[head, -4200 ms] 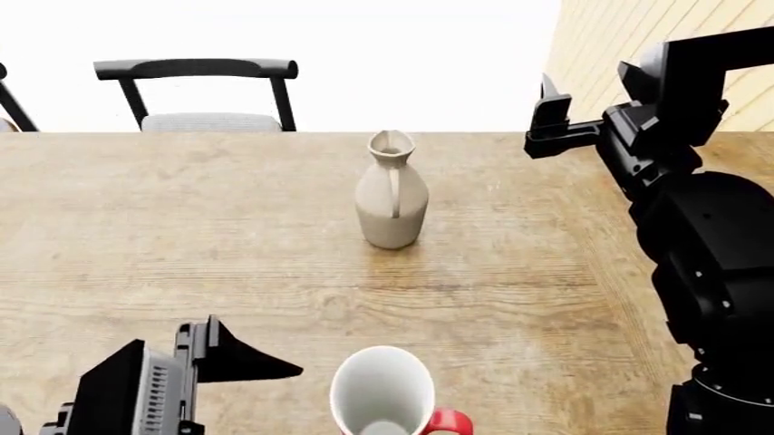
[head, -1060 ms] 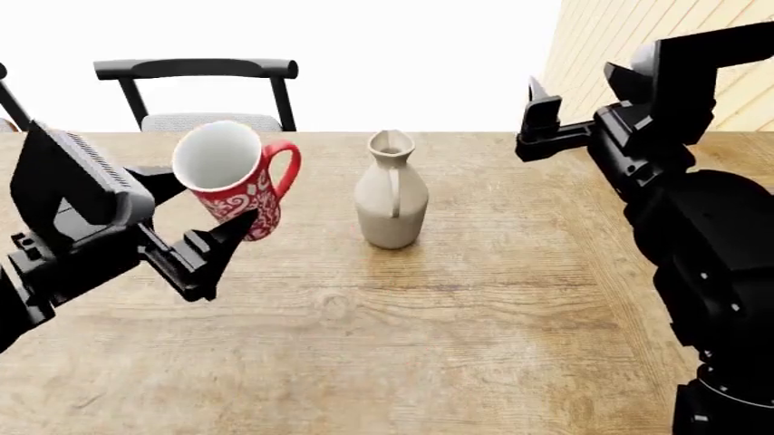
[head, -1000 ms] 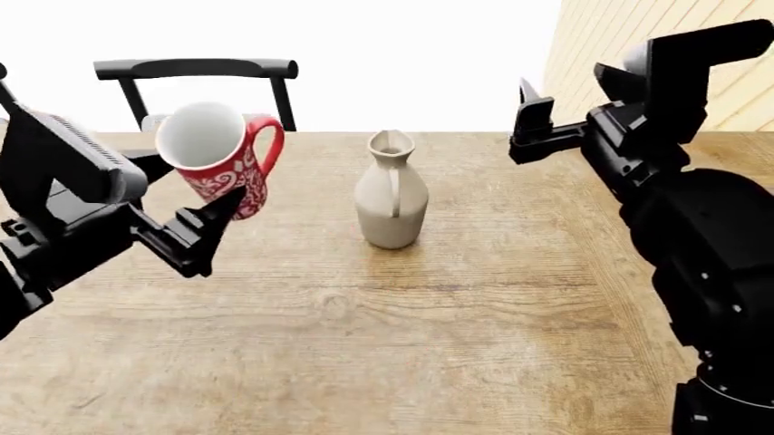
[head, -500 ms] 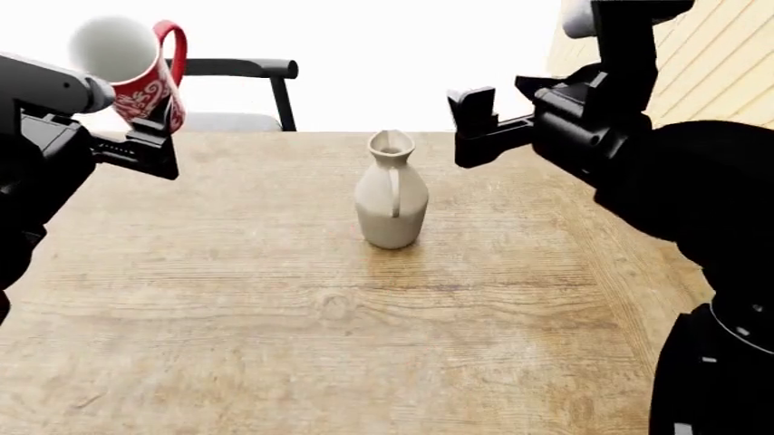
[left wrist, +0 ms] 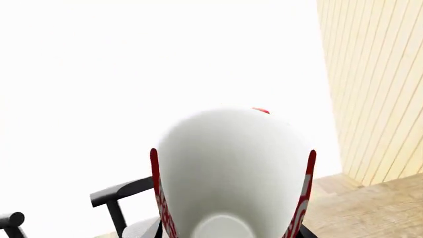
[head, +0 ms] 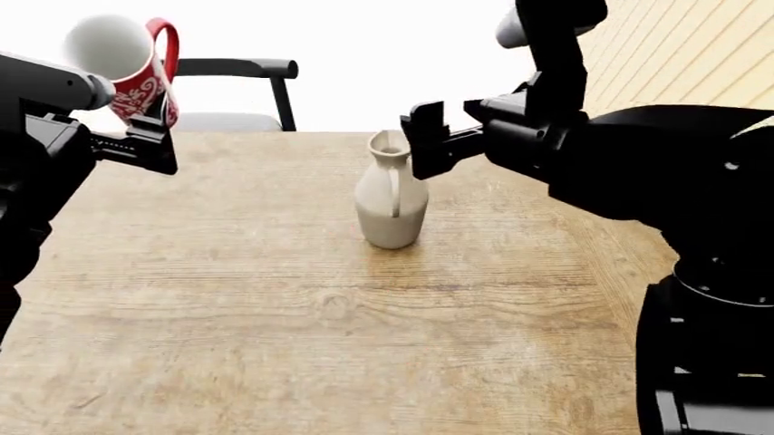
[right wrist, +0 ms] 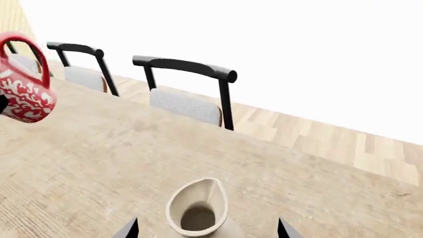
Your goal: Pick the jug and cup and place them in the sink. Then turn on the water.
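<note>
Jug [right wrist: 197,212] mouth between right-wrist claw tips

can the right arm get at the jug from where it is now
Probably yes. The right gripper hovers open just beside the neck of the jug, its fingertips flanking the jug in the right wrist view. Nothing stands between them; the cup is held far off in the left gripper.

The left tool [head: 127,100] is raised at far left, clamped on the cup [head: 121,56]. The right tool [head: 423,138] reaches leftward, jaws spread.
</note>
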